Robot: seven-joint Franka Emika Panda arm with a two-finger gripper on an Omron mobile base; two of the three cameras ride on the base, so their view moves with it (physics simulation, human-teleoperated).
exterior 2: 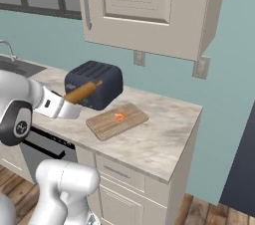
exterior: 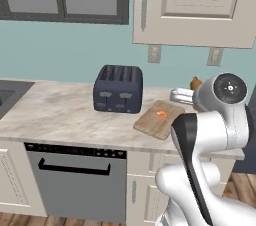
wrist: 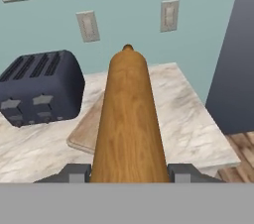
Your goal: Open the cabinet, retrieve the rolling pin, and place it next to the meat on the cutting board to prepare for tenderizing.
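Observation:
My gripper (wrist: 129, 171) is shut on the rolling pin (wrist: 129, 119), an orange-brown wooden cylinder that points away from the hand. In the right base view the gripper (exterior 2: 72, 100) holds the rolling pin (exterior 2: 83, 90) in the air in front of the toaster, left of the cutting board (exterior 2: 130, 120). An orange piece of meat (exterior 2: 117, 116) lies on the board. From the left base camera, the cutting board (exterior: 156, 126) with the meat (exterior: 161, 115) sits right of the toaster, and the rolling pin's end (exterior: 196, 83) peeks out behind my arm. The cream cabinet (exterior 2: 144, 5) hangs above.
A dark four-slot toaster (exterior: 118, 89) stands on the marble counter (exterior: 60, 112), close to the board's left side. A sink (exterior: 7, 95) lies at the far left, a dishwasher (exterior: 75, 182) below. The counter ends right of the board (exterior 2: 191, 134). Two wall outlets (wrist: 88, 26) sit behind.

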